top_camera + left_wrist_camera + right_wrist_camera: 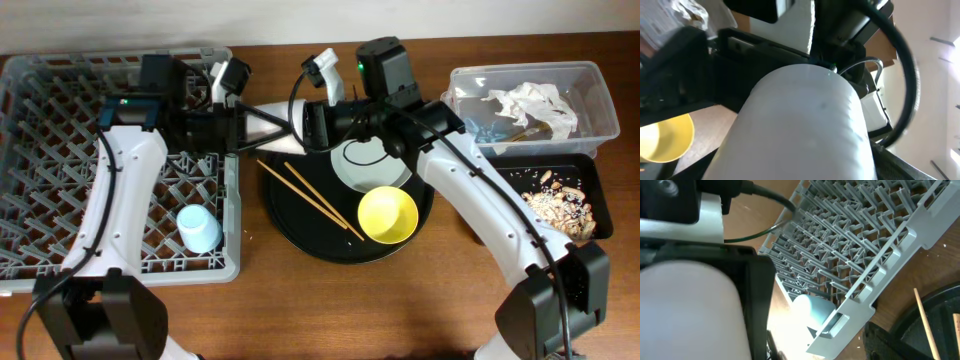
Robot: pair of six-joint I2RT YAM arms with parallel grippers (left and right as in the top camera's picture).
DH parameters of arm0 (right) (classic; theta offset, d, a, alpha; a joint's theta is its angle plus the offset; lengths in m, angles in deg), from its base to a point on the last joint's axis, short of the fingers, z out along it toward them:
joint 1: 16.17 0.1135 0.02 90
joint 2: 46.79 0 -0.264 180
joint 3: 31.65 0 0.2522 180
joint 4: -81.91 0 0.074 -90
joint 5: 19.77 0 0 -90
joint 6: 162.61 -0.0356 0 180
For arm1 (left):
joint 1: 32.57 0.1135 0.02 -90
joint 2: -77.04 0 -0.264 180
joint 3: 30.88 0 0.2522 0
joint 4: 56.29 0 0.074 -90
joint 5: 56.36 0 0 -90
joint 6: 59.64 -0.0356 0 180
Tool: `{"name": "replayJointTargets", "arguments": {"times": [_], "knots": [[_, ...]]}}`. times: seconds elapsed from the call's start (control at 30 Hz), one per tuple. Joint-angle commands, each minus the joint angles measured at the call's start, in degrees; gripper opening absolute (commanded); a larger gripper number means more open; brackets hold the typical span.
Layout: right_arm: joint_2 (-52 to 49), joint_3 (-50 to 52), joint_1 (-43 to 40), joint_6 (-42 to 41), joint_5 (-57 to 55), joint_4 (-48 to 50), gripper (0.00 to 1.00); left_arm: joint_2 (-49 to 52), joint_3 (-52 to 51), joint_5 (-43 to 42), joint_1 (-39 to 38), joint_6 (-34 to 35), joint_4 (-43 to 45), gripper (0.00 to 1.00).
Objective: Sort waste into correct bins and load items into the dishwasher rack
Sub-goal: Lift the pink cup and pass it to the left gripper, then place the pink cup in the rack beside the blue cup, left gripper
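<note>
Pale small cup (805,130) fills the left wrist view, lying sideways in the air between the two grippers, over the gap between dishwasher rack (60,80) and round black tray (300,235). Left gripper (245,125) reaches in from the rack side, fingers clamped on the cup. Right gripper (300,125) meets it from the other side at the cup's wider end; its fingers are apart. Blue cup (198,228) sits in the rack's near right corner. Plate (365,165), yellow bowl (388,214) and two chopsticks (315,200) are on the round tray. Napkins (535,105) are in the clear box (600,100), food scraps (560,210) in the shallow black tray (590,180).
</note>
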Motion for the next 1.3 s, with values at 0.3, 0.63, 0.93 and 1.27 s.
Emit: {"name": "replayJointTargets", "arguments": {"times": [0.3, 0.63, 0.93, 1.27], "knots": [[-0.2, 0.2, -6.9, 0.5, 7.4, 0.0, 0.9, -0.5, -0.2, 5.6, 6.0, -1.0, 0.6, 0.77], [-0.2, 0.2, -15.4, 4.7, -1.8, -15.1, 0.98, -0.5, -0.1, 53.5, 9.6, 3.9, 2.7, 0.76], [-0.2, 0.2, -15.4, 5.9, -15.2, -23.3, 0.99, -0.4, -0.2, 79.4, 7.5, 7.8, 1.9, 0.76], [-0.2, 0.2, -15.4, 6.9, -16.8, -26.3, 0.99, 2.4, -1.3, 91.3, 2.7, 10.6, -4.0, 0.76]]}}
